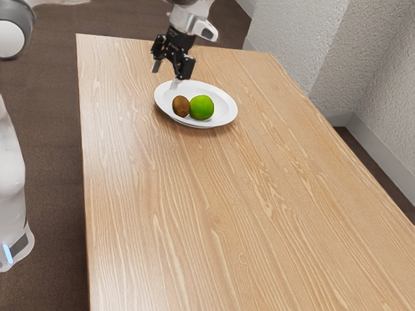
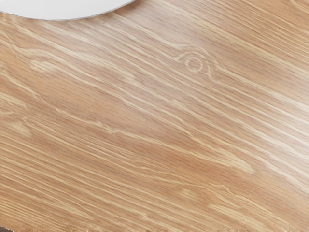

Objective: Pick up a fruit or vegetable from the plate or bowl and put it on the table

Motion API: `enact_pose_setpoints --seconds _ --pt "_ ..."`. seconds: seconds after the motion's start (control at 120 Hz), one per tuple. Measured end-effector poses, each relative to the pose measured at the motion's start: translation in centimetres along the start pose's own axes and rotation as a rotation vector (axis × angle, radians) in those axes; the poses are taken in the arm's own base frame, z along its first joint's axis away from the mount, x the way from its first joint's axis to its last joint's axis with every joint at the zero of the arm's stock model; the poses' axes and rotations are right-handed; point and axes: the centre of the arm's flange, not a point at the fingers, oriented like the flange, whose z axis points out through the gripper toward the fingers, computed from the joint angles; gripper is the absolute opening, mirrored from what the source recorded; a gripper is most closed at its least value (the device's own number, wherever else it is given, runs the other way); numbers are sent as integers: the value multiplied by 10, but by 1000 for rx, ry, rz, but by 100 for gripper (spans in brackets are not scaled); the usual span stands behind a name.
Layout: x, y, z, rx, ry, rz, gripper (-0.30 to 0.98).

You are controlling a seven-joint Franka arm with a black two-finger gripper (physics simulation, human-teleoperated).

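On the plate (image 1: 224,114): brown fruit (image 1: 181,106), green fruit (image 1: 201,107) side by side | gripper (image 1: 165,77): near plate's rim, fingers spread apart | height: probably above the table (image 1: 214,214), hard to judge

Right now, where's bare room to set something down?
The pale wooden table is bare from the round white plate to the exterior view's lower edge. Crowded: the plate, with oval brown fruit and round green fruit, black hand nearby.
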Motion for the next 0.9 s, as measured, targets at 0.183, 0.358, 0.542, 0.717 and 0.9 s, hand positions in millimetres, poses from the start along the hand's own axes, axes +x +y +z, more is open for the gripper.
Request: enact_pose_setpoints --seconds 0.183,0.358,0.542,0.717,0.9 --pt "-3 -76 7 -71 16 -122 69" --pt "14 -79 19 -72 15 -121 69" --pt "35 -76 29 -61 34 -94 69" --pt "58 -73 36 -38 91 0 69" --pt "72 -57 37 21 140 154 69"
